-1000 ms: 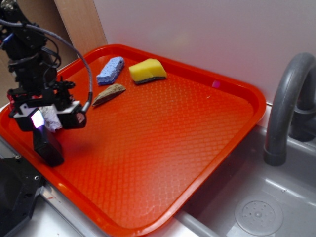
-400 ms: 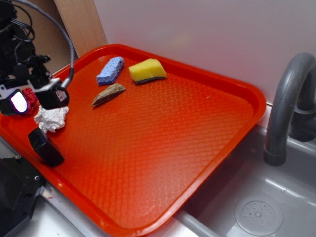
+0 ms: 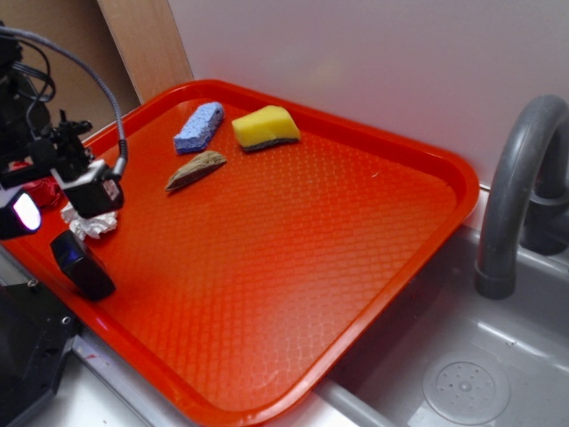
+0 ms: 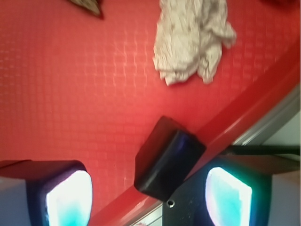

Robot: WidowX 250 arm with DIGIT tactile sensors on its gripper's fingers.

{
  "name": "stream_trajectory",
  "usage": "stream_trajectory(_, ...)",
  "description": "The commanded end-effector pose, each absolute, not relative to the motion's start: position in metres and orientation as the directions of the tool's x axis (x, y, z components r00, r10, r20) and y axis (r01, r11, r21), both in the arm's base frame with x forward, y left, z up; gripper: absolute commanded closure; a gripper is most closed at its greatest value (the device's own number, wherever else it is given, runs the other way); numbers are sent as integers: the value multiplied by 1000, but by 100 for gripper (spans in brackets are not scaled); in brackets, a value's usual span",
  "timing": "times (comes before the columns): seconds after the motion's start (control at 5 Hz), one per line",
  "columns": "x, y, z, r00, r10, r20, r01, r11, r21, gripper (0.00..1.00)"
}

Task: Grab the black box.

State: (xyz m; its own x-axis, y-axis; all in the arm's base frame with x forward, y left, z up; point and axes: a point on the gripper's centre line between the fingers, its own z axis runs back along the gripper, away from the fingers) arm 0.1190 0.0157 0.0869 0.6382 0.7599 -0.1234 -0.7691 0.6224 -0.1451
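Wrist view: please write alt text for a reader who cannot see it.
A small black box lies on the raised rim of a red tray, between the two lit fingertips of the open gripper, which is not touching it. A crumpled white paper wad lies on the tray beyond the box.

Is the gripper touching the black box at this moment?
Apart. In the wrist view the black box lies on the tray against its rim, between the two open fingers of the gripper, with red tray visible between box and left finger.
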Motion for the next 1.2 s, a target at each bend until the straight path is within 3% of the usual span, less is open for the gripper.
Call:
stream_trajectory(0.0,124,9,75,612,776,-155,-790,607,-84,0)
stream_trajectory(0.2,111,5,58,637,747,-190,-760,650,5,0)
stream_trajectory(0.4,98,3,63,640,745,-191,-753,657,37,0)
stream_trajectory(0.8,96,4,54,640,752,-158,-756,653,45,0)
stream_trajectory(1.0,103,5,51,671,729,-136,-735,678,6,0)
